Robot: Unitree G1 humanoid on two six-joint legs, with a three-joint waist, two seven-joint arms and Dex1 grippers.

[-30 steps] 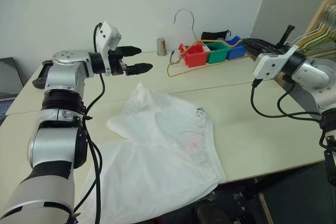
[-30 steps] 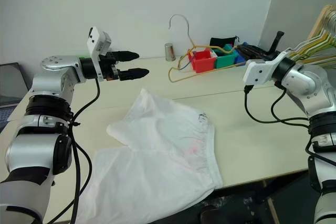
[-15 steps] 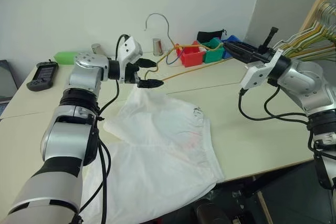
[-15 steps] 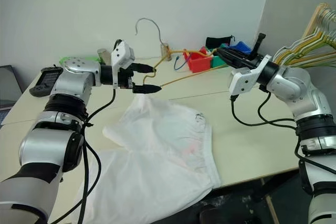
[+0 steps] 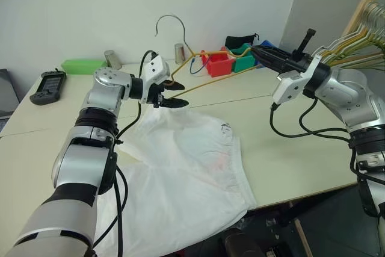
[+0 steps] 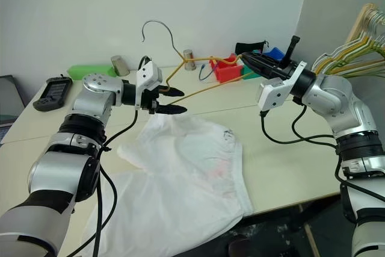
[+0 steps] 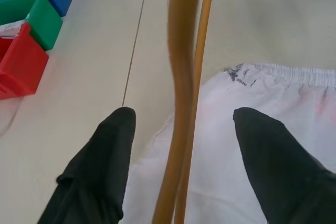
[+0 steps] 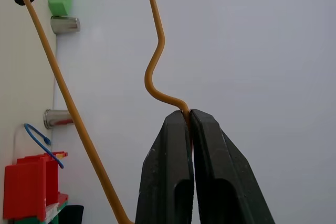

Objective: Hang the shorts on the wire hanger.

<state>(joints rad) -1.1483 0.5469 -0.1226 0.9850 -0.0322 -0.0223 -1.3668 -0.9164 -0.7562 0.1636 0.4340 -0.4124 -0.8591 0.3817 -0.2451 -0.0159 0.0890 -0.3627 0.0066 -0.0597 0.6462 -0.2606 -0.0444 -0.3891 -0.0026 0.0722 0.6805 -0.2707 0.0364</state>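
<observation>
Here the wire hanger (image 6: 207, 82) is held above the table's (image 6: 289, 148) far edge, pinched at one end by the clamped right gripper (image 6: 248, 58). The left gripper (image 6: 174, 101), fingers apart, straddles its wires. The shorts (image 6: 186, 173) are spread towards the near edge.

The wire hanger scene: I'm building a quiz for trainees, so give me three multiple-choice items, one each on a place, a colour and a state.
1. Where do the shorts lie?
A. on the table
B. in the red bin
C. on the rack

2. What colour is the wire hanger?
A. blue
B. yellow-gold
C. black

3. How are the right gripper fingers?
A. wide open
B. shut on nothing
C. shut on the hanger

Answers: 1 A, spread over the table; 2 B, golden wire in the head views; 3 C, the right wrist view shows the wire pinched.
</observation>
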